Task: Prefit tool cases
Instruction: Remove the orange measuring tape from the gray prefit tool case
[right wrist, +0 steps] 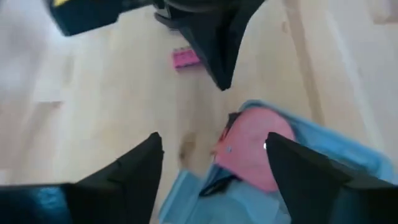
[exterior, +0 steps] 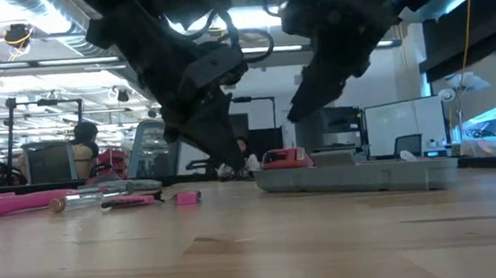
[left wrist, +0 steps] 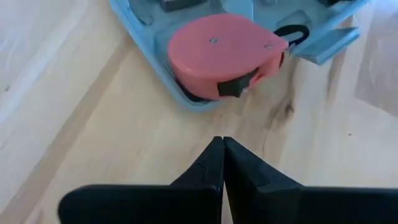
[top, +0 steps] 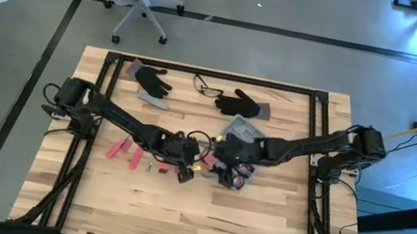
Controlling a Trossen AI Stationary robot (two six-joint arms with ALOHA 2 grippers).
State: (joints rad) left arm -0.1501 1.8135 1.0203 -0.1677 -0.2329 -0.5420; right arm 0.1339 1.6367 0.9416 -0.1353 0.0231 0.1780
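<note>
The grey-blue tool case (top: 242, 129) lies open and flat on the table, right of centre. A red, rounded tape measure (left wrist: 221, 50) sits in a moulded slot at its left corner. My left gripper (left wrist: 222, 144) is shut and points down at the bare wood just left of that corner, touching nothing I can see. My right gripper (right wrist: 214, 144) is open and hovers above the same corner, with the tape measure (right wrist: 255, 152) below the gap between its fingers. In the low view the case (exterior: 359, 176) rests flat on the wood, and my right gripper (exterior: 304, 107) hangs clear above it.
Two black gloves (top: 153, 81) (top: 241, 104) and a pair of glasses (top: 206, 89) lie near the far edge. Loose pink-handled tools (top: 123, 152) and a small pink piece (right wrist: 185, 58) lie left of my left gripper. Bare wood stretches toward the near edge.
</note>
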